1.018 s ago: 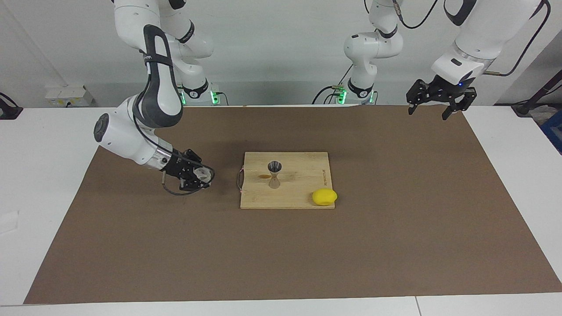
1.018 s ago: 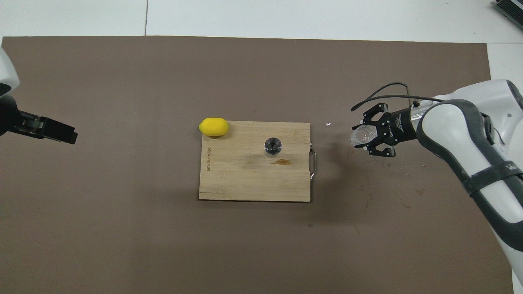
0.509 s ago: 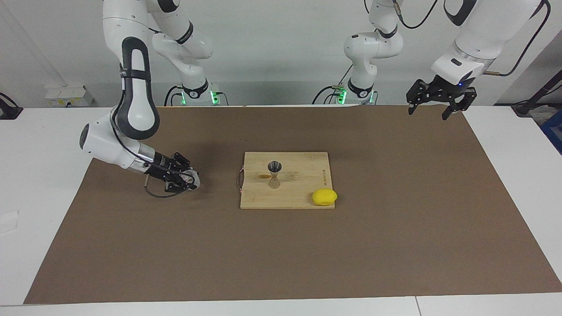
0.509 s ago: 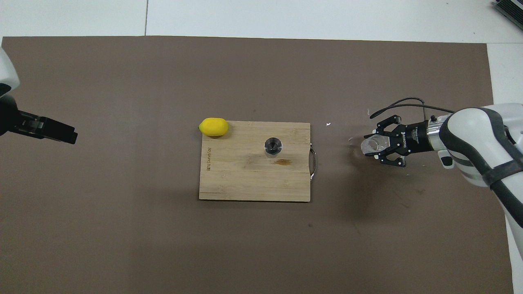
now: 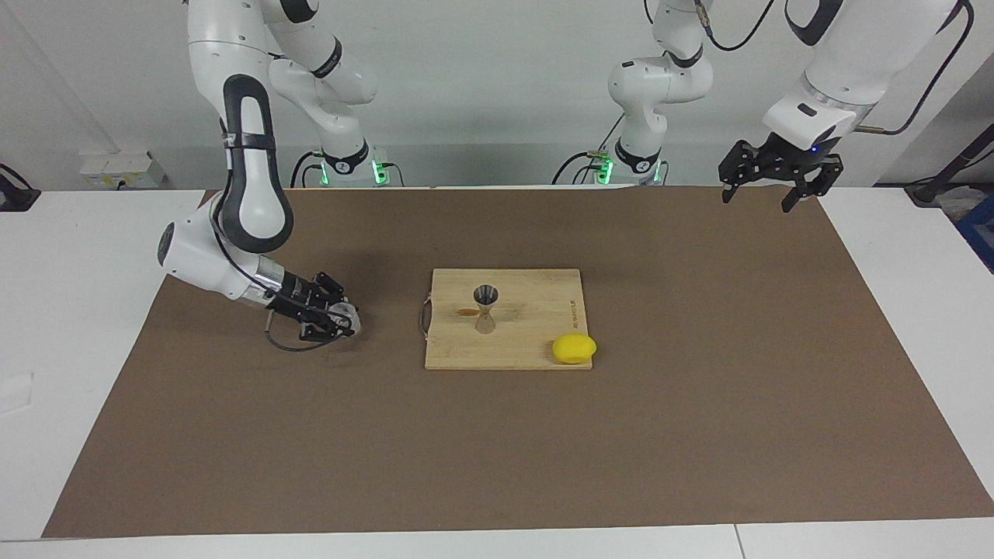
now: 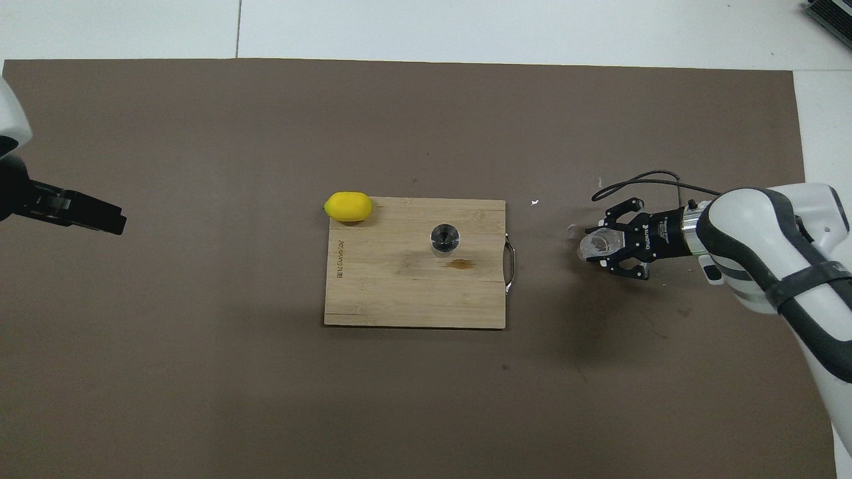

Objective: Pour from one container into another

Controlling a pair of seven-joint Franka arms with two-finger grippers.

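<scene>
Right hand [image 5: 335,320] grasps clear round cup [image 5: 344,319]; left hand [image 5: 772,186] spread; hourglass steel jigger [image 5: 486,307] upright.

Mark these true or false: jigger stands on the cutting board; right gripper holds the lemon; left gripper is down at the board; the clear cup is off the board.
1. The jigger stands upright on the cutting board. True.
2. The right gripper holds the lemon. False: it holds the clear cup; the lemon lies at the board's edge.
3. The left gripper is down at the board. False: it hangs raised over the mat's corner.
4. The clear cup is off the board. True.
</scene>
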